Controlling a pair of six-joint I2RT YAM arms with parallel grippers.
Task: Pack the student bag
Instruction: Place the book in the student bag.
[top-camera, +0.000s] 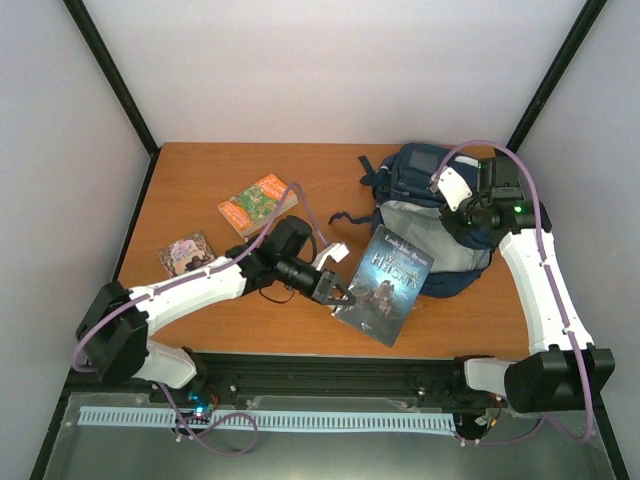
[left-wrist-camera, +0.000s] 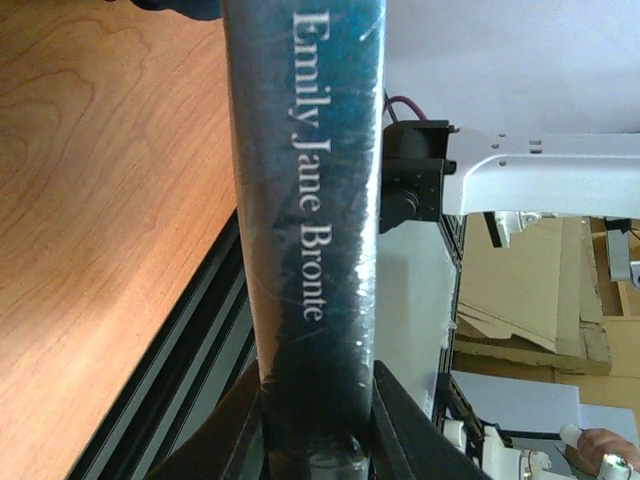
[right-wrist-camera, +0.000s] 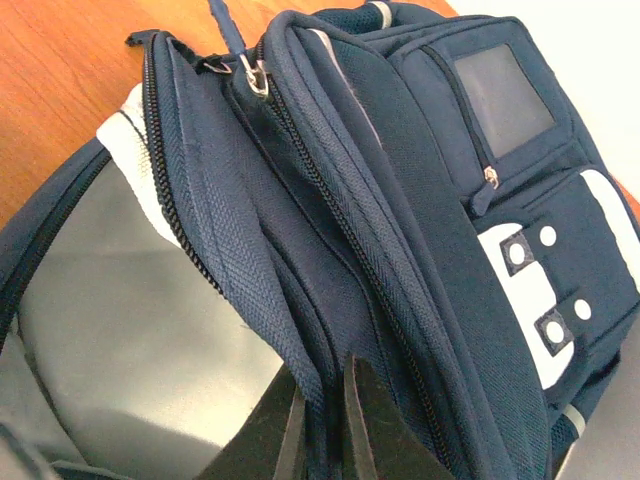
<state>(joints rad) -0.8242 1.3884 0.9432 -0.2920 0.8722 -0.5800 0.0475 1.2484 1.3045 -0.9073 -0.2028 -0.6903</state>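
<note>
1. Navy-blue fabric student bag (top-camera: 430, 215) with white patches lies on the brown wooden table (top-camera: 200, 170), its main compartment unzipped and its grey lining showing.
2. It looks soft and floppy. The mouth would probably sag shut unless held, so the zip-edged rim is the sensible hold.
3. Pinched together on that rim, the right gripper (right-wrist-camera: 322, 390) holds the flap up.
4. Just left of the bag, the left gripper (top-camera: 340, 293) is clamped on a dark glossy paperback book (top-camera: 385, 285). The book looks stiff and slick, and its far corner is at the bag's near-left edge.
</note>
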